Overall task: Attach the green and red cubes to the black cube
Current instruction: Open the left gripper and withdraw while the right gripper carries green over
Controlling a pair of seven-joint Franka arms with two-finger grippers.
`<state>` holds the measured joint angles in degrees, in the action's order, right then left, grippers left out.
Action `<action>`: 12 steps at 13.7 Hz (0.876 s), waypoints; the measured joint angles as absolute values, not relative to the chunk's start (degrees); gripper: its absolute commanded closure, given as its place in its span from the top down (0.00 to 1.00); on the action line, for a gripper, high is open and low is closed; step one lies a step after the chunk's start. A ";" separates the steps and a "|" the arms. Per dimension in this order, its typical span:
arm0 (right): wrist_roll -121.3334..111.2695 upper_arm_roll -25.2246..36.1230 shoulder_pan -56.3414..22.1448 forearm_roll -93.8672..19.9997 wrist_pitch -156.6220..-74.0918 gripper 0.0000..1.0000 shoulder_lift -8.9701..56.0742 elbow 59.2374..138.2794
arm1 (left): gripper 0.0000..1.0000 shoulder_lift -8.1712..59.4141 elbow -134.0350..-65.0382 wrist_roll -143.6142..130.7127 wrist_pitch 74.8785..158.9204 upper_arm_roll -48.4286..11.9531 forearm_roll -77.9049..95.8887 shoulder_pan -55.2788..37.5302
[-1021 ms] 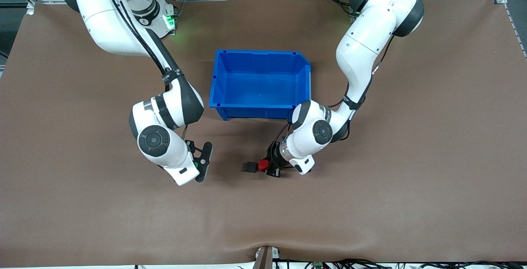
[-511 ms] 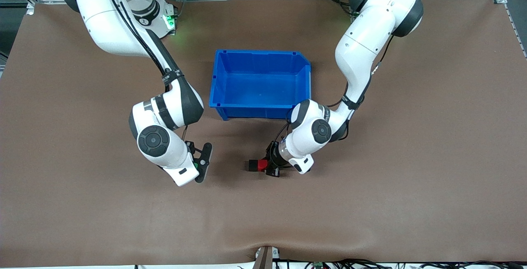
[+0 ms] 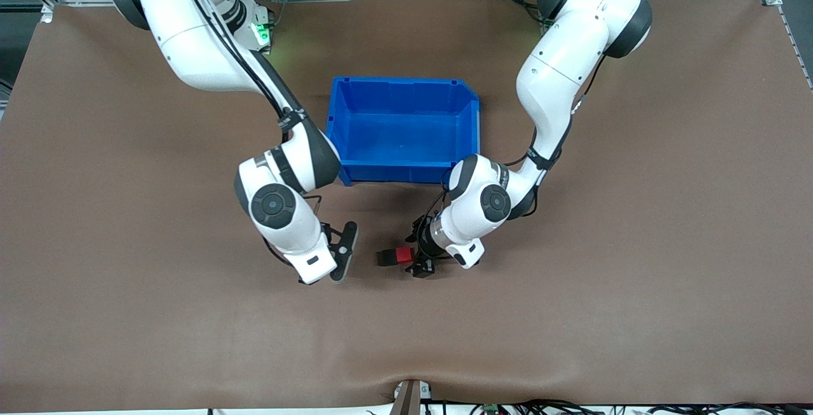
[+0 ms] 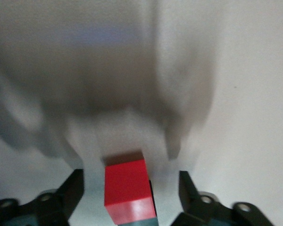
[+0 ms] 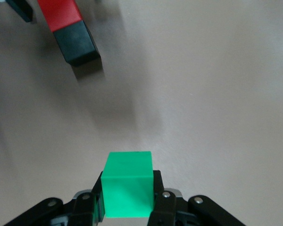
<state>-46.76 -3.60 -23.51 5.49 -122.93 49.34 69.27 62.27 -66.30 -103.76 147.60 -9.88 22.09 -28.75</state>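
Sitting joined face to face on the bench [image 3: 127, 313], the red cube [image 3: 403, 256] and the black cube [image 3: 385, 257] form a short bar around the middle of the bench, nearer the front camera than the blue bin [image 3: 401, 129]. The black cube lies on the side toward the right arm's end of the bench, the red one on the side toward the left arm's end. In the right wrist view the same pair shows as a red cube [image 5: 60, 14] touching a black cube [image 5: 78, 44], resting flat with a shadow beside it.

The left hand [image 3: 420, 256] is low at the red cube, its fingers spread wide and released: in the left wrist view the red cube [image 4: 127, 188] stands between the two fingertips [image 4: 71, 188] with a clear gap on either side, touched by neither.

The green cube [image 5: 128, 183] is grasped by the right hand [image 5: 128, 200], clenched on the cube's two sides, with the cube jutting out past the fingertips. In the front view the right hand [image 3: 342, 251] is over bare bench just beside the black cube, toward the right arm's end, apart from it; the green cube itself is hidden there by the hand. The blue bin sits toward the edge where the arms' bases stand.
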 measured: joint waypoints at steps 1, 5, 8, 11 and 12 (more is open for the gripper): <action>-46.43 -3.61 -23.76 5.49 -123.04 0.00 49.82 69.23 | 1.00 62.04 -65.86 -103.76 146.78 -9.84 22.09 -28.36; -46.35 -3.64 -26.51 5.49 -126.72 0.00 52.13 68.68 | 1.00 58.06 -64.49 -100.07 136.22 -9.60 22.09 -23.85; -46.32 -3.61 -27.83 5.49 -129.58 0.00 53.69 68.35 | 1.00 54.18 -64.43 -92.11 127.49 -9.30 21.66 -19.11; -46.33 -3.61 -28.27 5.50 -130.19 0.00 55.20 67.19 | 1.00 51.00 -64.45 -86.28 120.56 -9.06 12.46 -15.99; -46.33 -3.61 -28.58 5.50 -130.23 0.00 55.75 66.61 | 1.00 50.27 -64.47 -85.99 118.73 -9.08 7.85 -15.76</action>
